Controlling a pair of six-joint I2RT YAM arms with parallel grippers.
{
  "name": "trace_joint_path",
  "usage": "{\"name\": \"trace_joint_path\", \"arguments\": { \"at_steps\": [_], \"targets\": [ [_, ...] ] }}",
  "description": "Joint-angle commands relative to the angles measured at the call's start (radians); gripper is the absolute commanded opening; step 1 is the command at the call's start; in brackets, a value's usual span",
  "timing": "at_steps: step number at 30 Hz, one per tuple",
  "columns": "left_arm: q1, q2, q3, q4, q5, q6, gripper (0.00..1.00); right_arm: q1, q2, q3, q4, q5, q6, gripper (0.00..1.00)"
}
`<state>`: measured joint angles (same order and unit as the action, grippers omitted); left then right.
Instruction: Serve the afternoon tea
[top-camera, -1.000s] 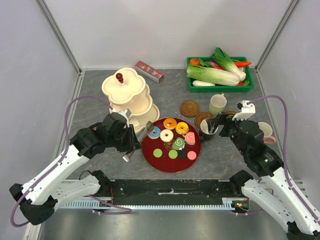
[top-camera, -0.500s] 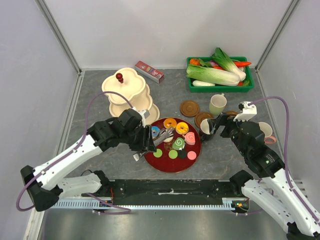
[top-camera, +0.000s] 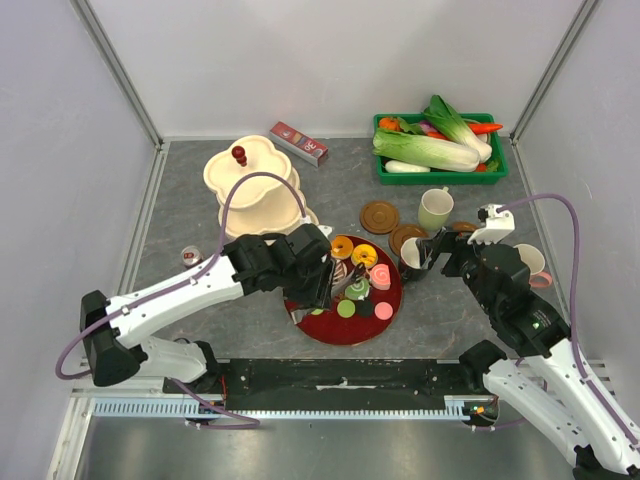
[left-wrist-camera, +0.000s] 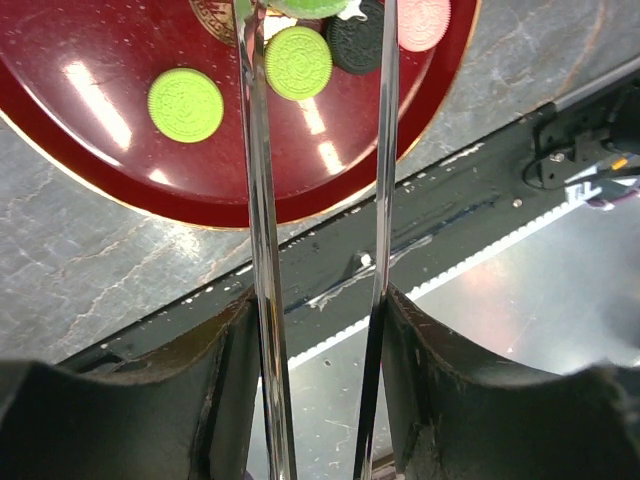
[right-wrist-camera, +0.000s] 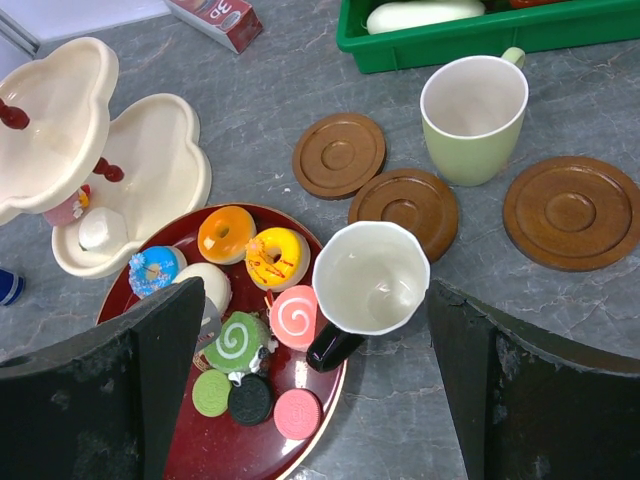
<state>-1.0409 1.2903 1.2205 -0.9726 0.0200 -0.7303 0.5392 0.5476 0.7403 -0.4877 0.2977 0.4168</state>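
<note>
a small can (top-camera: 190, 256) is seen at the 9 o'clock edge of the table (top-camera: 185, 200), with a cream tiered stand (right-wrist-camera: 60, 120) at 11 o'clock and a red box (right-wrist-camera: 215, 18) behind it. the left gripper (left-wrist-camera: 318, 310) is clamped on a pair of tongs (left-wrist-camera: 262, 200), the thin blades held slightly apart and extended over the red tray (left-wrist-camera: 60, 60) at the table's centre. the blade tips are set at a green swirl cake (right-wrist-camera: 236, 338); whether it is pinched cannot be told. on the tray, a blue donut (right-wrist-camera: 155, 268), a white donut (right-wrist-camera: 205, 285), an orange donut (right-wrist-camera: 226, 232) and a yellow donut (right-wrist-camera: 275, 257) are ranged from 10 to 1 o'clock. a pink swirl cake (right-wrist-camera: 294, 317) is placed near 3 o'clock, and flat round sweets (left-wrist-camera: 186, 104) in green, black and pink are lined along 6 o'clock. a black and white mug (right-wrist-camera: 370, 278) is stood upright just beside the tray's 3 o'clock rim. the right gripper (top-camera: 425, 252) is held above it, fingers spread wide and clear of the mug. three brown coasters (right-wrist-camera: 339, 155) are laid from 11 to 2 o'clock of that mug, a pale green mug (right-wrist-camera: 474, 110) upright among them. a green crate (right-wrist-camera: 450, 40) of leafy vegetables is seen at the table's 1 o'clock corner.
</note>
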Motion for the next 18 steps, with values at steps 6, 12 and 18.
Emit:
{"name": "trace_joint_path", "arguments": {
  "at_steps": [6,12,18],
  "targets": [
    [-0.054,0.096,0.1,-0.074,-0.097,0.094,0.57,0.001,-0.023,0.013,0.004,0.029,-0.018,0.98],
    [-0.076,0.159,0.143,-0.092,-0.121,0.109,0.58,0.001,-0.017,0.008,0.005,0.031,-0.019,0.98],
    [-0.09,0.201,0.16,-0.11,-0.126,0.124,0.59,0.002,-0.02,0.01,0.001,0.032,-0.023,0.98]
  ]
}}
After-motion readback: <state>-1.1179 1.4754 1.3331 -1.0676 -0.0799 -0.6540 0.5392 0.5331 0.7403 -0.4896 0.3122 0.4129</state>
